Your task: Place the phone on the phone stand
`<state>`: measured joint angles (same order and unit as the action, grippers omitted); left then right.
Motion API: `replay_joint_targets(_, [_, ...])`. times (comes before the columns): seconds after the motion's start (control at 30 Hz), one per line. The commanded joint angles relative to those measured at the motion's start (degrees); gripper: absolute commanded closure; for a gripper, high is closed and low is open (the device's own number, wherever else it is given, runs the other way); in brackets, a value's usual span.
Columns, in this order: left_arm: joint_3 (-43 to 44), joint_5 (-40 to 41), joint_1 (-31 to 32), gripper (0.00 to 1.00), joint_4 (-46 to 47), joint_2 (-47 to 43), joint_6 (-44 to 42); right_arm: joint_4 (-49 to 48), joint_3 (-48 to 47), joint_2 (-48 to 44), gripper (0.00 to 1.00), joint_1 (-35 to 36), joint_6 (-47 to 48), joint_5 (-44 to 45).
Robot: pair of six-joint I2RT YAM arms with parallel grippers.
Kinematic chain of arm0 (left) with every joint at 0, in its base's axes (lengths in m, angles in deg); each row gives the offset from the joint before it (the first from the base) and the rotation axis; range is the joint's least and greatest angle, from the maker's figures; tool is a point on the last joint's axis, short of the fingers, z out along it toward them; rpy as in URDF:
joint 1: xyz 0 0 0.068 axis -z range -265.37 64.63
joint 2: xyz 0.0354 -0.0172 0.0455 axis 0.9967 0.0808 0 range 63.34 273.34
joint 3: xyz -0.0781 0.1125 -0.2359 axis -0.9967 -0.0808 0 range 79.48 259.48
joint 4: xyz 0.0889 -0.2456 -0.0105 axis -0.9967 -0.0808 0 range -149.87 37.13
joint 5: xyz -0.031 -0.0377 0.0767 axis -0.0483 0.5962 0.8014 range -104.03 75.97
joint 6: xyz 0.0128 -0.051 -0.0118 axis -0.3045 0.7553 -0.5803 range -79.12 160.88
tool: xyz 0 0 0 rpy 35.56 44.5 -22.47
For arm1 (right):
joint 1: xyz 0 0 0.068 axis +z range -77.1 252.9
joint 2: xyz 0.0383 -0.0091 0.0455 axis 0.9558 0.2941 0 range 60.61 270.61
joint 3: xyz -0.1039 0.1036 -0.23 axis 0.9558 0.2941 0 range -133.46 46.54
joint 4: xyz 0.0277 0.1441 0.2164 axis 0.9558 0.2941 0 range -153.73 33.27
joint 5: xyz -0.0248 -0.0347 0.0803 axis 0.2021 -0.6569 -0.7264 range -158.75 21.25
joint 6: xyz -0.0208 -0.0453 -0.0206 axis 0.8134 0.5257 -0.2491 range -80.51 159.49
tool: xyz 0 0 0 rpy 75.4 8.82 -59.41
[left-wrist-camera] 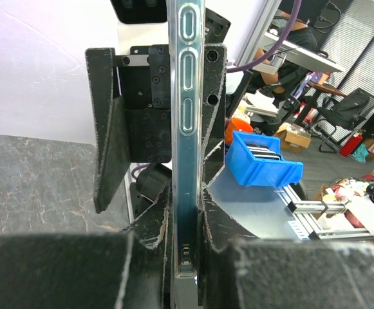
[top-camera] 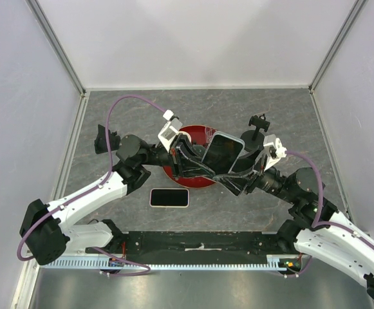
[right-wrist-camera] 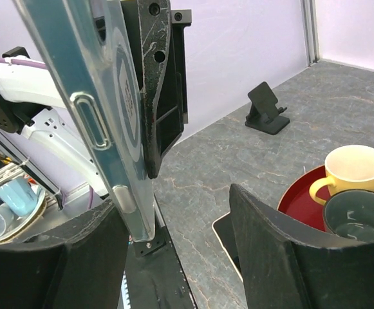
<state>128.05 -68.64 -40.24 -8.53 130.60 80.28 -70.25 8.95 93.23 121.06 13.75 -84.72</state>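
Left claw [left-wrist-camera: 185, 207] was closed on the phone [left-wrist-camera: 187, 122], one finger on each face near its lower end. The phone had a clear case and dark screen and was held on edge, raised above the red tray [top-camera: 188, 134]. Right claw [right-wrist-camera: 174, 206] stood open around the same phone, which was close to one finger with a wide gap to the other; contact could not be confirmed. The stand [right-wrist-camera: 266, 109] sat on the surface [top-camera: 289, 109], well apart. A second phone [top-camera: 169, 197] lay flat near the tray.

From above, the phone [top-camera: 223, 152] and left gripper [top-camera: 196, 162] hide most of the tray [top-camera: 192, 134] from me. Both wrist views cut the phone off at their upper edge.
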Motion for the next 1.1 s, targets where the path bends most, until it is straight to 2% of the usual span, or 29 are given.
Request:
replay_joint_targets(0.0, [1.1, -0.1, 0.1, 0.98, 5.0, -0.3, 2.5, -3.4, -1.0, 0.2, 0.35, 0.0, -0.8, 0.9])
replay_joint_targets(0.07, [1.2, 0.6, 0.1, 0.98, 4.6, 0.0, 2.8, -4.1, -0.9, 0.9, 0.39, 0.1, -1.2, 0.6])
replay_joint_targets(0.2, [1.3, 4.3, 0.1, 0.98, 1.0, 0.0, 3.2, -5.6, -0.8, 2.5, 0.39, 0.1, -1.6, 0.9])
replay_joint_targets(0.3, [1.4, 5.6, 0.1, 0.98, 0.3, 0.0, 3.1, -6.0, -1.2, 4.0, 0.53, 0.1, -1.3, 1.6])
replay_joint_targets(0.4, [1.5, 5.8, 0.1, 0.98, 0.0, -0.3, 2.6, -6.0, -1.5, 5.3, 0.74, 0.1, -0.8, 1.7])
replay_joint_targets(0.43, [1.7, 5.9, 0.1, 0.98, -0.9, -0.4, 2.4, -6.2, -1.5, 5.3, 0.93, 0.2, -0.9, 1.6])
replay_joint_targets(0.47, [2.0, 5.9, 0.2, 0.97, -1.8, -0.4, 2.3, -6.4, -1.5, 5.2, 1.0, 0.1, -0.6, 1.4])
replay_joint_targets(0.5, [2.4, 5.8, 0.1, 0.77, -2.9, -0.4, 1.5, -6.4, -1.4, 5.1, 1.0, 0.1, -0.4, 1.3])
replay_joint_targets(0.6, [4.1, 5.6, 0.1, 0.39, -7.1, -0.8, -0.6, -3.5, -2.1, 4.4, 1.0, 0.0, 1.6, 0.6])
replay_joint_targets(0.7, [5.0, 7.0, 0.1, 0.28, -11.5, -2.5, -3.9, 0.6, -2.6, 3.5, 1.0, 0.1, 3.7, -1.3])
replay_joint_targets(0.83, [7.1, 8.3, 0.1, 0.3, -18.8, -4.1, -9.7, 8.4, -4.4, 2.6, 1.0, 0.1, 6.7, -3.8])
replay_joint_targets(0.93, [8.1, 7.2, 0.0, 0.35, -22.2, -4.2, -12.7, 12.4, -5.4, 1.6, 1.0, 0.2, 7.7, -4.1])
replay_joint_targets(1.03, [9.3, 4.5, 0.1, 0.41, -23.7, -3.2, -13.7, 14.6, -5.9, 1.1, 1.0, 0.1, 8.5, -4.9])
replay_joint_targets(1.07, [9.6, 3.6, 0.1, 0.47, -23.9, -2.9, -13.7, 16.1, -6.3, 1.2, 1.0, 0.1, 8.9, -4.9])
